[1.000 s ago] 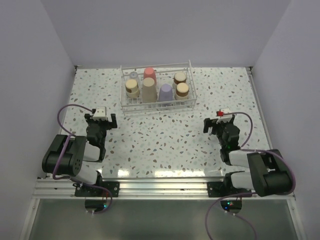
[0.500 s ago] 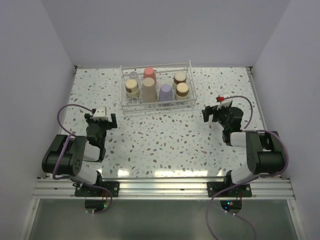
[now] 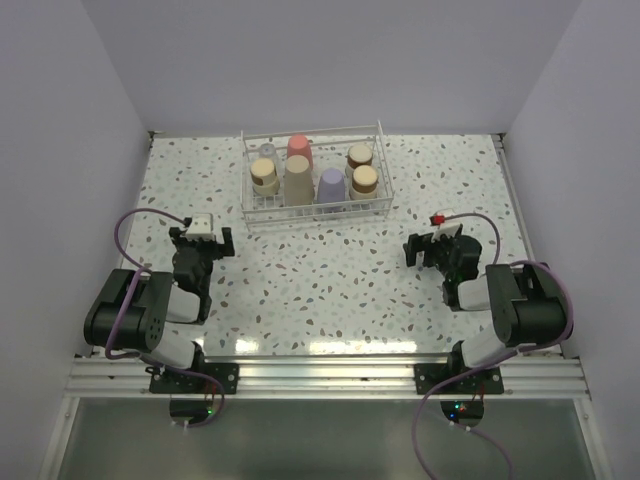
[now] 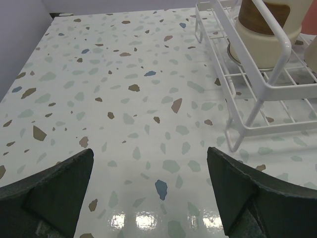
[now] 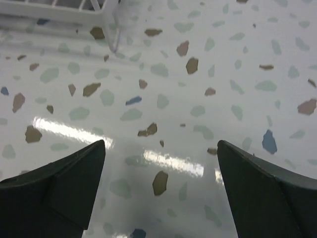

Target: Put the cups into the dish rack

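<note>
The dish rack (image 3: 245, 190) stands at the back middle of the table with several cups upside down inside it: a coral-red one (image 3: 298, 148), a lavender one (image 3: 331, 185), a larger beige one (image 3: 298, 180), cream ones with tan bases (image 3: 365, 179) and a tiny clear one (image 3: 266, 152). My left gripper (image 3: 201, 240) rests open over the table, near-left of the rack. In the left wrist view, its gripper (image 4: 148, 163) is empty, with the rack corner (image 4: 257, 87) and one cup (image 4: 257, 42) at the upper right. My right gripper (image 3: 432, 250) (image 5: 161, 148) is open and empty, near-right of the rack.
White walls close in the speckled table (image 3: 330, 280) on the left, back and right. A metal rail (image 3: 320, 375) with both arm bases runs along the near edge. The right wrist view catches only a rack corner (image 5: 74, 12) at the top left.
The right arm's elbow has swung towards the back. Its gripper moved towards the back and came back nearer, still open. The left arm and the cups have not moved.
</note>
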Robot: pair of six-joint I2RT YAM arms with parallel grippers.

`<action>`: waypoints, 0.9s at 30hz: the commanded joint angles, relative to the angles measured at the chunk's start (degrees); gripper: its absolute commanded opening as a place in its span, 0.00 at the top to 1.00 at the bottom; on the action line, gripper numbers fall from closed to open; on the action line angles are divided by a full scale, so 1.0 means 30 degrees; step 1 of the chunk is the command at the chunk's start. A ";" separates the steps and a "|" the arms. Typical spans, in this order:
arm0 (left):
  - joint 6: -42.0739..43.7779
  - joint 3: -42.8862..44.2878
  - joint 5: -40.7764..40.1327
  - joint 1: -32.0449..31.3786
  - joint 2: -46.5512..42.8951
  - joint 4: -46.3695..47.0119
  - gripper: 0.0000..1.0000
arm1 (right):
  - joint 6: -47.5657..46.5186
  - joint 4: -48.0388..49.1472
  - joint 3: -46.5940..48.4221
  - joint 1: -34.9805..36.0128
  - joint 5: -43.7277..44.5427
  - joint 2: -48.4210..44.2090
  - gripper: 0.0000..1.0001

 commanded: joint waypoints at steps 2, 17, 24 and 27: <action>0.0488 0.0349 0.0035 0.0004 -0.0056 0.1531 0.00 | -0.0007 0.3629 -0.0354 0.0809 0.2533 0.0066 0.02; 0.0430 0.0320 0.0035 0.0004 -0.0056 0.1560 0.00 | -0.0506 0.2055 0.0262 0.0870 0.1683 -0.0367 0.02; 0.0459 0.0349 0.0035 0.0004 -0.0056 0.1560 0.00 | -0.0506 0.2026 0.0291 0.0870 0.1683 -0.0396 0.02; 0.0459 0.0349 0.0035 0.0004 -0.0056 0.1560 0.00 | -0.0506 0.1997 0.0291 0.0899 0.1683 -0.0396 0.02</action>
